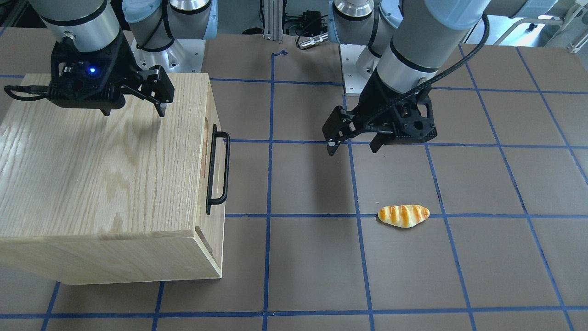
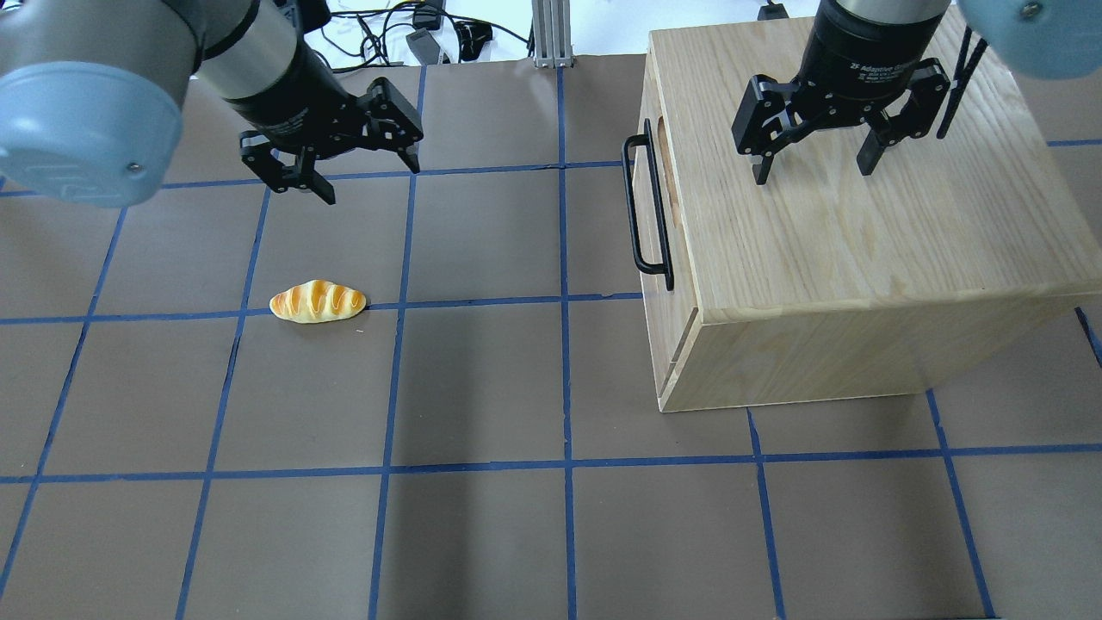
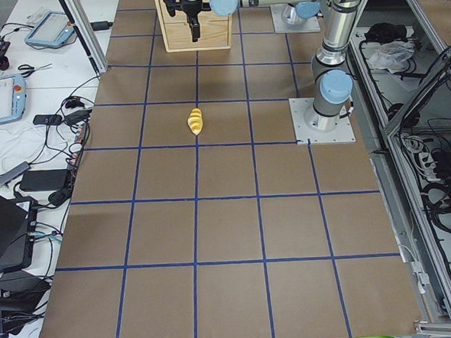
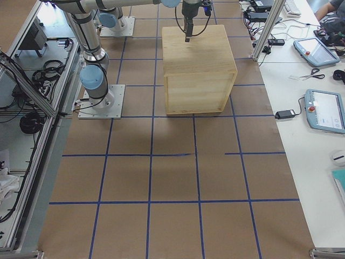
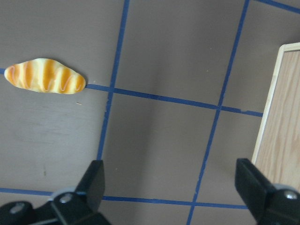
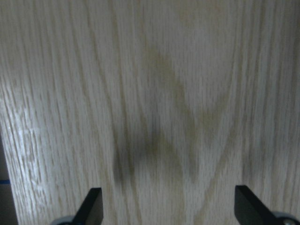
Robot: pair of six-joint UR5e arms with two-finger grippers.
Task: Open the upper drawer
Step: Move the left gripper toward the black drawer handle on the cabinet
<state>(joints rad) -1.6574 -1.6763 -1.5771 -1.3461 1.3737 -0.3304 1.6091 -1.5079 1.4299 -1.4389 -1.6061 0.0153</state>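
Note:
The upper drawer's front faces the table's middle and sits flush with the oak cabinet (image 2: 844, 250). Its long black bar handle (image 2: 646, 207) stands out from the front, also in the front-facing view (image 1: 218, 172), with the oblong slot (image 1: 205, 151) behind it. My right gripper (image 2: 812, 174) is open and empty, hovering over the cabinet top behind the handle; its wrist view shows only wood grain between its fingers (image 6: 91, 208). My left gripper (image 2: 372, 182) is open and empty above the mat, well left of the handle.
A toy bread loaf (image 2: 318, 301) lies on the brown mat with blue tape lines, below my left gripper; it also shows in the left wrist view (image 5: 44, 76). The cabinet's edge (image 5: 281, 117) is at that view's right. Cables lie at the table's far edge.

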